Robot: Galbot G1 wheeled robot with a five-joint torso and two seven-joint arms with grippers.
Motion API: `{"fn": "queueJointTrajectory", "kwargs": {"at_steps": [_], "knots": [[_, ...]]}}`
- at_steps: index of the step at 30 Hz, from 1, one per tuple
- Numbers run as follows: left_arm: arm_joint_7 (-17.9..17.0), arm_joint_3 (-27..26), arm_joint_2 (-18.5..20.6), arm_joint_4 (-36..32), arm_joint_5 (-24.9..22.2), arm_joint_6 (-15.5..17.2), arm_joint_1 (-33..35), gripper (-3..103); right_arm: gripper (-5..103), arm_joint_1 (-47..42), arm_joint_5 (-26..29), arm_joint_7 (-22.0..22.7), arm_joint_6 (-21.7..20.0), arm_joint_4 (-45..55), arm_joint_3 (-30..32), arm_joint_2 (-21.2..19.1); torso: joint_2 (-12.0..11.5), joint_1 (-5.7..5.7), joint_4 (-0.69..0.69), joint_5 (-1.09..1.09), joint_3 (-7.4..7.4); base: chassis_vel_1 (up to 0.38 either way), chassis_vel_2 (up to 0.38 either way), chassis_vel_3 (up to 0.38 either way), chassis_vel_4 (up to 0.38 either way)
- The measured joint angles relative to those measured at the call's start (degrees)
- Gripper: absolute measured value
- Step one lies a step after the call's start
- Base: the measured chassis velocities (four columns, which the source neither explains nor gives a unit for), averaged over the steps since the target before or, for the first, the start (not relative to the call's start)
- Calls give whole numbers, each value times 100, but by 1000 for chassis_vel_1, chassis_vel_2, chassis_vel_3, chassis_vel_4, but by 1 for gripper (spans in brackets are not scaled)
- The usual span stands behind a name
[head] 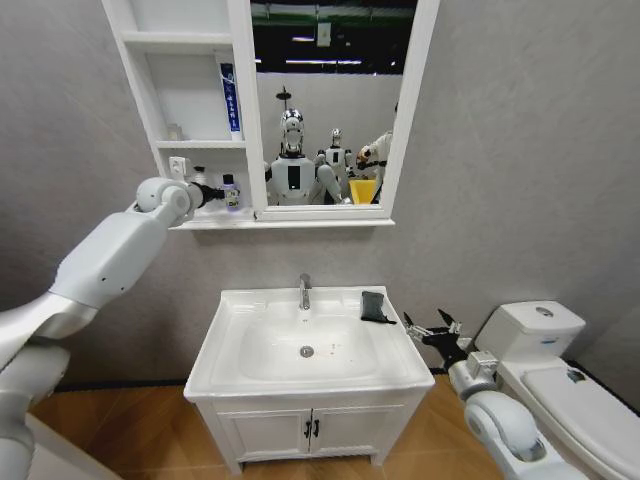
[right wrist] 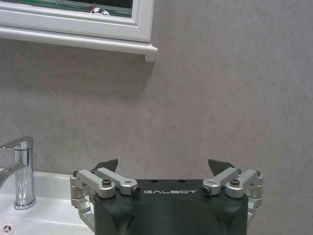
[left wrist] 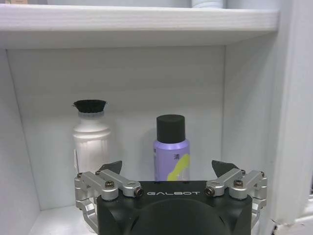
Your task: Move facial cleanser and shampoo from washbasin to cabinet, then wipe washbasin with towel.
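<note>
My left arm reaches up into the cabinet's lowest open shelf. Its gripper is open there. Just beyond its fingertips, between them, the purple shampoo bottle with a black cap stands upright on the shelf, untouched by the left gripper. A blue and white facial cleanser tube stands one shelf higher. The dark towel lies folded on the washbasin's rear right corner. My right gripper hovers open and holds nothing, just right of the washbasin, its fingers spread in the right wrist view.
A white bottle with a black cap stands beside the shampoo. The chrome tap rises at the basin's back. A white toilet sits close on the right, behind my right arm. The two-door vanity is below the basin.
</note>
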Motion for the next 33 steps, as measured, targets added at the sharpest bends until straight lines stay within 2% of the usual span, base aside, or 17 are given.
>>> {"fn": "queueJointTrajectory", "kwargs": {"at_steps": [7,10,12,16,18,19,21,22,24,25,26,27,29,30,31,32,33], "knots": [[-394,-306,304,-840,-365,1,392,100,100,1,-13,14,-48,99,-48,15,0,0,0,1,0,0,0,0,0],[-622,-680,478,-1295,-591,0,753,100,100,9,-15,26,-73,145,-57,14,0,0,-1,3,0,0,0,0,0],[-876,-1297,742,-1968,-717,-2,1505,100,100,4,-10,61,-98,225,-54,6,0,0,0,0,0,0,0,0,0],[-1152,-1660,977,-2649,-818,-111,2180,100,100,-24,-8,85,-128,320,-34,15,0,0,3,-2,0,0,0,0,0],[-1415,-2243,1076,-3289,-708,-283,3162,100,100,-130,-5,180,-177,512,45,133,1,-2,-1,2,-1,0,0,0,0],[-1415,-2243,1076,-3289,-708,-283,3162,100,100,-130,-5,180,-177,512,45,133,1,-2,-1,2,-1,0,0,0,0],[-1487,-2790,1070,-3583,-231,-551,4137,100,100,-224,-24,228,-214,662,87,256,1,-1,-2,0,-1,0,0,0,0],[-1487,-2790,1070,-3583,-231,-551,4137,100,100,-224,-24,228,-214,662,87,256,1,-1,-2,0,-1,0,0,0,0],[-1471,-3414,1008,-3843,402,-694,5122,100,100,-300,-56,263,-233,783,99,332,0,-1,0,0,-1,0,0,0,0],[-1471,-3414,1008,-3843,402,-694,5122,100,100,-300,-56,263,-233,783,99,332,0,-1,0,0,-1,0,0,0,0],[-1433,-3771,910,-3979,817,-805,5722,100,100,-327,-61,284,-247,836,108,355,1,-1,-1,3,-1,0,0,0,0],[-1433,-3771,910,-3979,817,-805,5722,100,100,-327,-61,284,-247,836,108,355,1,-1,-1,3,-1,0,0,0,0],[-1224,-4389,626,-4152,1518,-1016,6806,100,100,-369,-68,324,-260,914,132,365,0,-1,1,-4,0,0,0,0,0],[-933,-4930,306,-4302,2137,-1187,7572,100,100,-420,-71,339,-273,1010,156,361,0,0,0,0,-1,0,0,0,0],[-933,-4930,306,-4302,2137,-1187,7572,100,100,-420,-71,339,-273,1010,156,361,0,0,0,0,-1,0,0,0,0],[-723,-5277,71,-4410,2449,-1276,8022,100,100,-450,-71,352,-286,1059,167,357,0,0,-1,2,-1,0,0,0,0],[-288,-5953,-503,-4652,3037,-1410,8892,100,100,-504,-71,375,-311,1153,174,343,0,0,0,-1,-1,0,0,0,0]]}}
